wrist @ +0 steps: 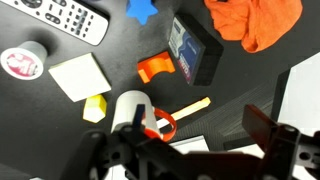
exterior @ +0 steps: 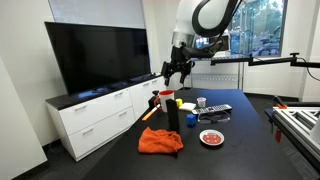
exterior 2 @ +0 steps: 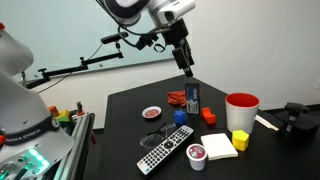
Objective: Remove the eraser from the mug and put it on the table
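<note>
The eraser (exterior: 173, 114), a slim black block with a blue face, stands upright on the black table (exterior: 245, 152). It also shows in the exterior view (exterior 2: 192, 97) and the wrist view (wrist: 193, 48). The mug (exterior: 167, 98) is whitish with a red handle and stands right beside the eraser; it shows in the exterior view (exterior 2: 242, 112) and the wrist view (wrist: 133, 112). Nothing shows inside it. My gripper (exterior: 178, 72) hangs above the eraser (exterior 2: 186, 64), open and empty; in the wrist view (wrist: 190, 150) its fingers are spread wide.
An orange cloth (wrist: 255, 22), a remote (exterior 2: 165, 152), a red plate (exterior 2: 152, 113), a sticky-note pad (exterior 2: 218, 145), a yellow block (exterior 2: 240, 140), a blue block (exterior 2: 180, 116) and a wooden stick (wrist: 185, 107) lie around. A white drawer cabinet (exterior: 100, 118) with a TV stands alongside.
</note>
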`<state>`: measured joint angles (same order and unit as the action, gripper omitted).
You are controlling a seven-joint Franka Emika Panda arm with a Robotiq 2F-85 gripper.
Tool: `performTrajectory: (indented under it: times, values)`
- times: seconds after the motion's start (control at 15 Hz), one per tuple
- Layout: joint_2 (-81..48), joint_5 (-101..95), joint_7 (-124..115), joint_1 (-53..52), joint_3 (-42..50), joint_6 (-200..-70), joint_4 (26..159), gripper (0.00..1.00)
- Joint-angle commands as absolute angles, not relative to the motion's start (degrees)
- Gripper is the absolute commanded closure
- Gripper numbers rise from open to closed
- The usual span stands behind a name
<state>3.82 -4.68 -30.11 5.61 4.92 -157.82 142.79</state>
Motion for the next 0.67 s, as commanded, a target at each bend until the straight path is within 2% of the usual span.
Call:
performTrajectory:
  times: [0.0,0.27,0.6]
  values:
    - [14.38,-4.46,-22.44,7.56,5.79,-143.45,142.64,0.0]
    - [22.4,-7.01,-16.72,10.96,6.31,-129.95,141.79,0.0]
    - [26.91,-5.95,-6.13,10.55,7.69,-123.3,142.99,0.0]
